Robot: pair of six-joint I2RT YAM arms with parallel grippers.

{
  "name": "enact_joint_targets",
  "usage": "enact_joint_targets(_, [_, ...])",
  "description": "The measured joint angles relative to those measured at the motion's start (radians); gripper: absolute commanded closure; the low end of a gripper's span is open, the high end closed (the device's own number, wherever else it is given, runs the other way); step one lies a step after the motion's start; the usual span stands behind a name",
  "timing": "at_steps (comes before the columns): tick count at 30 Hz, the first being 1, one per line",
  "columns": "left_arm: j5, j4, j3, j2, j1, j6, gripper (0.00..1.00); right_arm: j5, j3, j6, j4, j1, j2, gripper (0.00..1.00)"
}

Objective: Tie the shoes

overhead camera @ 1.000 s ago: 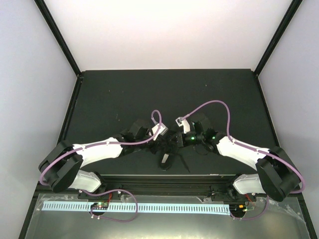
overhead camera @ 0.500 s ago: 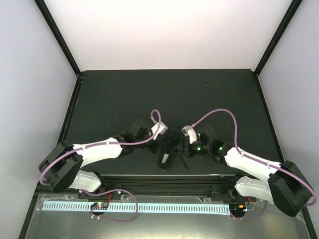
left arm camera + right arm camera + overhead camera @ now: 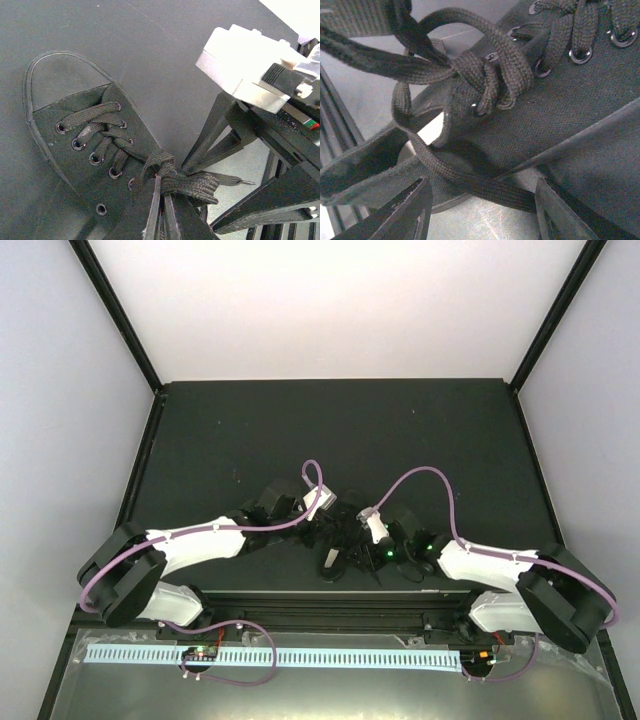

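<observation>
The first crossing knot [image 3: 490,82] sat snug at the top eyelets of the shoe [image 3: 75,120], which lay on the tabletop [image 3: 160,45] close to its near edge. Over the shoe's collar, the left hand [image 3: 161,222] was pinched almost closed on a lace strand. Beside the shoe, the right hand [image 3: 482,190] gaped wide, with a loose lace [image 3: 470,182] lying ungripped between its fingers. Next, I judged, it had to close on that strand and draw outward. Open tabletop lay beyond the shoe's toe, but the near edge crowded its heel.
</observation>
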Motion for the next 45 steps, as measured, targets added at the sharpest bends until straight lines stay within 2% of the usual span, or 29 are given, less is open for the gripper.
enact_joint_targets(2, [0.000, 0.000, 0.000, 0.000, 0.000, 0.000, 0.98, 0.023, 0.004, -0.013, 0.000, 0.010, 0.011, 0.49])
enact_joint_targets(10, [0.004, 0.000, 0.000, 0.000, 0.000, 0.000, 0.98, 0.111, 0.009, -0.012, 0.000, 0.022, 0.021, 0.88])
enact_joint_targets(13, [0.021, 0.002, -0.003, -0.007, 0.000, 0.000, 0.99, 0.142, 0.014, -0.001, 0.000, 0.022, 0.021, 0.98])
enact_joint_targets(25, [0.121, 0.026, -0.112, -0.091, -0.020, -0.002, 0.99, 0.254, 0.050, 0.097, -0.091, 0.020, -0.042, 0.98])
enact_joint_targets(34, [0.102, 0.003, -0.183, -0.151, -0.069, -0.050, 0.98, 0.260, 0.100, 0.140, -0.146, 0.011, -0.089, 0.98])
enact_joint_targets(38, [0.069, -0.027, -0.210, -0.172, -0.077, -0.075, 0.89, 0.233, 0.100, 0.142, -0.145, 0.011, -0.128, 0.98])
enact_joint_targets(45, [0.038, -0.118, -0.226, -0.280, -0.087, -0.104, 0.61, 0.205, 0.085, 0.153, -0.141, 0.011, -0.138, 0.98])
